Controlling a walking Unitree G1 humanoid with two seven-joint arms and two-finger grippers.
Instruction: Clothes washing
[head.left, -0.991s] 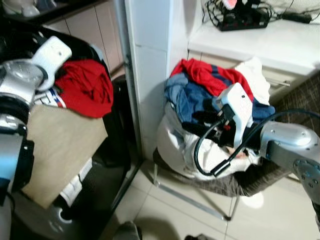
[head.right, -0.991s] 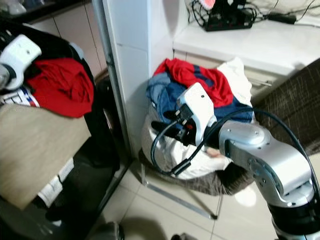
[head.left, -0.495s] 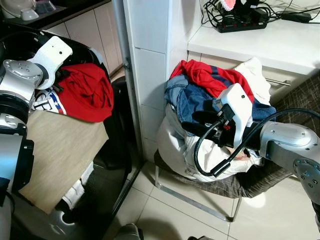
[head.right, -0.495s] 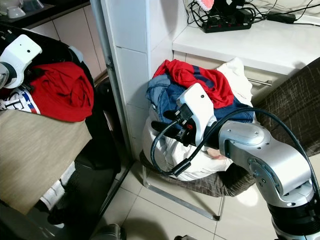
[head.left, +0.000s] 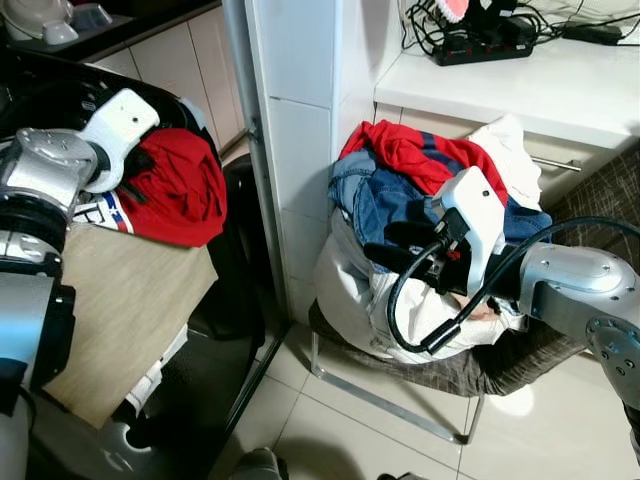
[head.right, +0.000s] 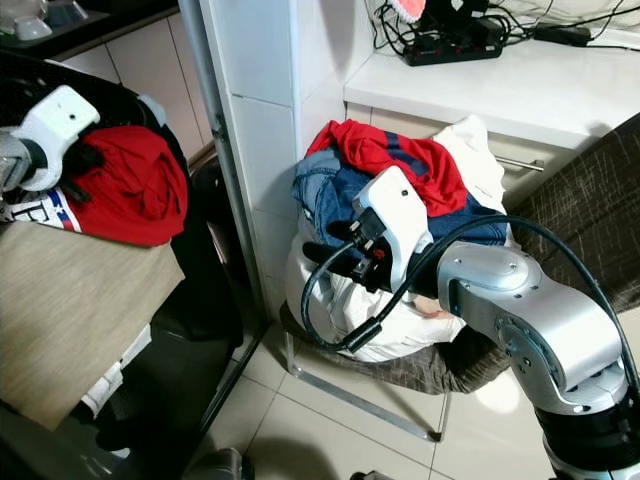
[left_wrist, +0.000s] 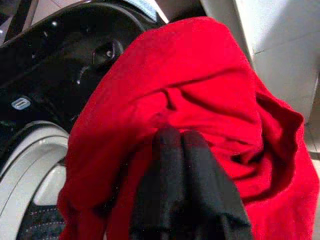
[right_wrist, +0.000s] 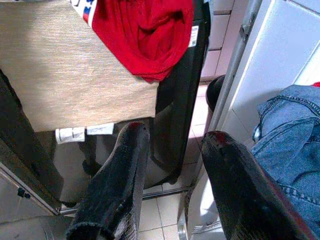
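Our left gripper (left_wrist: 175, 145) has its two black fingers pressed flat together against the crumpled red cotton garment (head.left: 180, 185), and from the wrist view we cannot see any cloth pinched between them, so a real hold is not certain. The red garment lies on the flat beige board at the black washing machine (head.left: 225, 310), touching a white garment with red and blue stripes and dark lettering (head.left: 105, 212), most of it hidden behind our forearm. Our right gripper (right_wrist: 170, 175) has its fingers spread apart with nothing between them, and it hangs just beside the heap of laundry (head.right: 400, 190) on the chair with a dark woven seat and metal legs (head.left: 400, 385). In that heap we make out a red and blue top (head.left: 415, 155), blue denim (head.left: 375, 200) and white cloth (head.left: 350, 295); our right arm covers its front. A black power strip (head.left: 485, 40) sits on the white counter (head.left: 540, 90), cut off at the frame's upper edge.
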